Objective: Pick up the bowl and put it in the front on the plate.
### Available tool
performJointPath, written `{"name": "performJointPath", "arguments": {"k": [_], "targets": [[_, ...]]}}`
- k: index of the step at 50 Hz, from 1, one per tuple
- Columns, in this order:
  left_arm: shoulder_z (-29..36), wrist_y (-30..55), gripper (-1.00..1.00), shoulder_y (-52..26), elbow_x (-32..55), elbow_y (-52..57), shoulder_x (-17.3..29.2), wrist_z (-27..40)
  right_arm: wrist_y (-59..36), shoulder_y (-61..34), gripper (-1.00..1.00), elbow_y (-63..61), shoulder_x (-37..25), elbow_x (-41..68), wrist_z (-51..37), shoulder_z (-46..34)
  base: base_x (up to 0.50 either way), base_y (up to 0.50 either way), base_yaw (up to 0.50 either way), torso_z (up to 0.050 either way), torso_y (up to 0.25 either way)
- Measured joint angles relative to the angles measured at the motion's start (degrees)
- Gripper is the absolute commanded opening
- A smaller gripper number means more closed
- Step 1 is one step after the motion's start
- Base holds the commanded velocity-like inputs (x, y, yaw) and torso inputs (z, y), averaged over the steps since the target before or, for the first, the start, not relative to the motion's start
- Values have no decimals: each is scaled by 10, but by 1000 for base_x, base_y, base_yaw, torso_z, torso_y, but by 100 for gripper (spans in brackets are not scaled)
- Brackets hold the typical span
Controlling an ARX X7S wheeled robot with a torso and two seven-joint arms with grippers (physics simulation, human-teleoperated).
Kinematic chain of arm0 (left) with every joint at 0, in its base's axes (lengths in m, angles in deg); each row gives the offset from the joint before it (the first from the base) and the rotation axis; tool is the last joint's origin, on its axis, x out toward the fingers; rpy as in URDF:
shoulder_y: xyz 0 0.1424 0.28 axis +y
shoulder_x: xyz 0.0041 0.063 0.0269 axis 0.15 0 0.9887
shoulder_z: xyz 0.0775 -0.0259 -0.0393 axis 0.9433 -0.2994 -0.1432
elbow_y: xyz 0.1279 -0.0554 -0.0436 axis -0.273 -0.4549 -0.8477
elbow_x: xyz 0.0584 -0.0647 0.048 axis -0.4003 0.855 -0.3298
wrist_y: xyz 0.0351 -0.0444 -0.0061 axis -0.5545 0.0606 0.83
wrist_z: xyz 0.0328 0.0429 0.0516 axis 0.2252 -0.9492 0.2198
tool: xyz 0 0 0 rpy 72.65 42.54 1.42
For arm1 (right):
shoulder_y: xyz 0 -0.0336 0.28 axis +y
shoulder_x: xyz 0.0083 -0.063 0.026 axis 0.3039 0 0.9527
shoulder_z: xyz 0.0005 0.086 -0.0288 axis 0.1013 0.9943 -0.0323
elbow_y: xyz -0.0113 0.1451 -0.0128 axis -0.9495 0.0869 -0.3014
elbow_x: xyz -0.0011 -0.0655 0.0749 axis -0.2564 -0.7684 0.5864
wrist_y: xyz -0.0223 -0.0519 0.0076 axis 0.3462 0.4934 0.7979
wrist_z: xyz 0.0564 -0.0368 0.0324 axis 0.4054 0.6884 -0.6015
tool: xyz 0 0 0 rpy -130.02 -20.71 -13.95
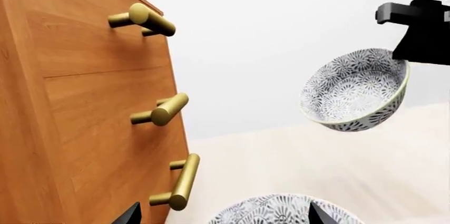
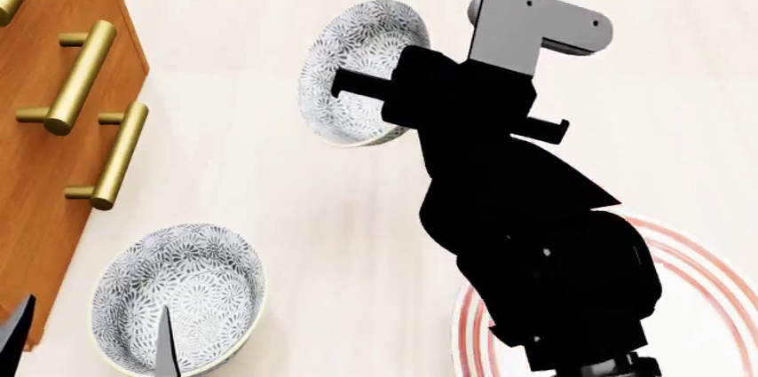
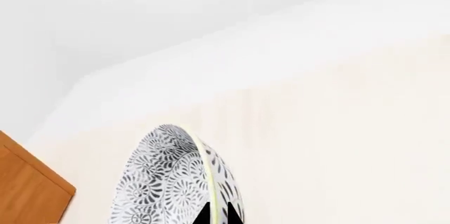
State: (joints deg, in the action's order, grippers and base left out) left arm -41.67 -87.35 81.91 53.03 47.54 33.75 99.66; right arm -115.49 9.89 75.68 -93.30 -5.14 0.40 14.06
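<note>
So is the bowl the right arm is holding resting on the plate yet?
No: in the left wrist view the bowl hangs tilted in the air, pinched at its rim by the right end effector, clear of the tabletop.

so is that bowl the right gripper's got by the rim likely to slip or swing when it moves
Probably rigid: the bowl keeps its round shape while held off the table. It hangs tilted from one rim spot under the right gripper, so it could pivot or slip, as the surface looks smooth and glazed. It looks ceramic, so a drop toward the plate may chip it.
</note>
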Motion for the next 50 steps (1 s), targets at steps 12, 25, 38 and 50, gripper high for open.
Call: {"name": "performJointPath", "arguments": {"k": [12, 25, 38, 50], "targets": [[4, -1, 100, 0, 2, -1, 2, 1, -45, -6, -100, -161, -89, 54, -37, 43, 0, 0, 0, 0, 0], [10, -3, 100, 1, 4, -6, 2, 3, -110, 1, -100, -314, -209, 146, -82, 116, 0, 0, 0, 0, 0], [15, 0, 100, 1, 4, -7, 3, 4, -147, 71, -100, -403, -316, 228, -102, 196, 0, 0, 0, 0, 0], [18, 4, 100, -1, 4, -6, 4, 6, -166, 153, -100, -422, -377, 308, -91, 265, 0, 0, 0, 0, 0]]}}
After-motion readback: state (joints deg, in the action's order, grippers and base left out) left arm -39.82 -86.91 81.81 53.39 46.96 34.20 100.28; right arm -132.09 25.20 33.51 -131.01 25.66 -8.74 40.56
